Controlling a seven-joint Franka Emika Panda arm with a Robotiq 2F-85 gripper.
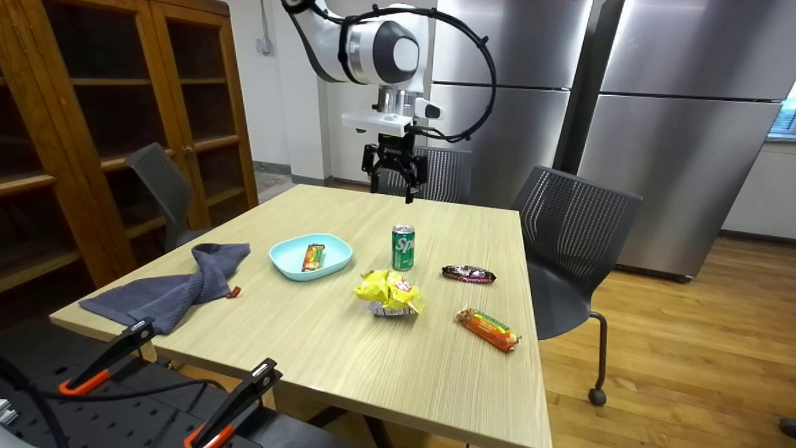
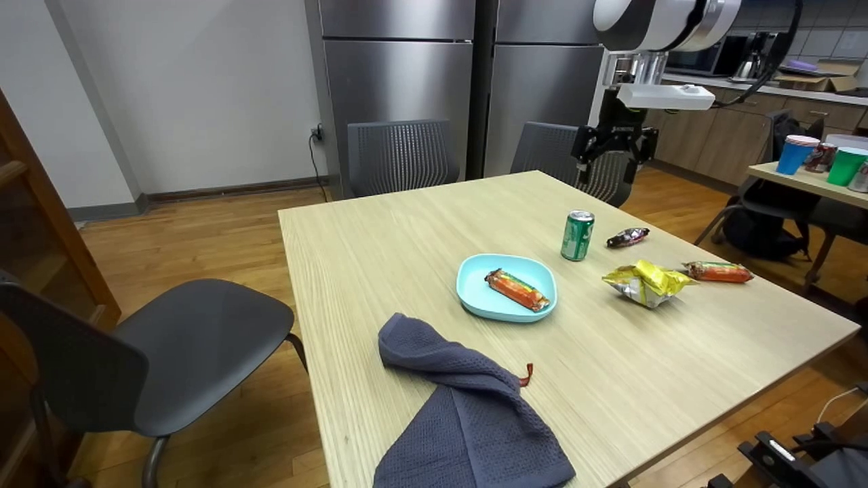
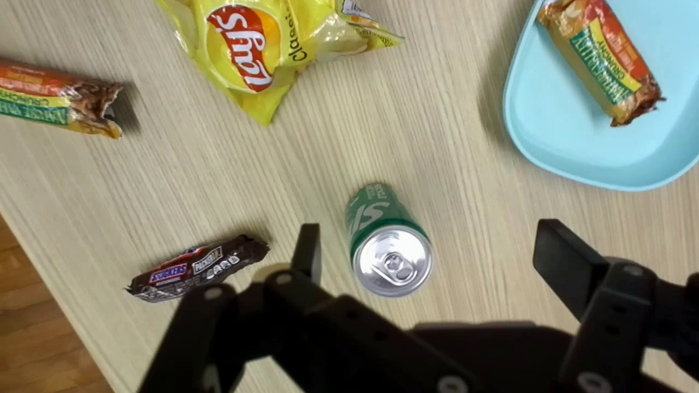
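Inspection finds the black two-fingered tool [image 1: 392, 194] hanging above the pale wood-grain tabletop [image 1: 336, 354], its fingers spread wide, holding nothing and touching no object. The nearest item is a green cylindrical metal can [image 3: 389, 243] with a silver lid, standing upright on the tabletop; the wrist view shows it below the tool, within the gap between the fingers but closer to one of them. Near the can lie a crumpled yellow foil chip bag [image 3: 246, 49] and a dark brown wrapped snack bar [image 3: 199, 268]. An orange-and-green wrapped bar [image 1: 489, 330] lies near the tabletop's edge, and a matching bar [image 3: 603, 60] rests inside a light blue dish [image 3: 576, 144] with rounded corners. A twisted slate-blue woven cloth [image 2: 468, 420] lies near the dish, apart from it, in both exterior views. Step in hand, as judged: positioning over the can, ahead of any grip. A grip on the can would call for centring it between the fingers, then a straight descent with the fingers wide until they stand either side of its wall, and only then closing. The smooth upright can is judged liable to tip if a finger strikes its lid on the way down.
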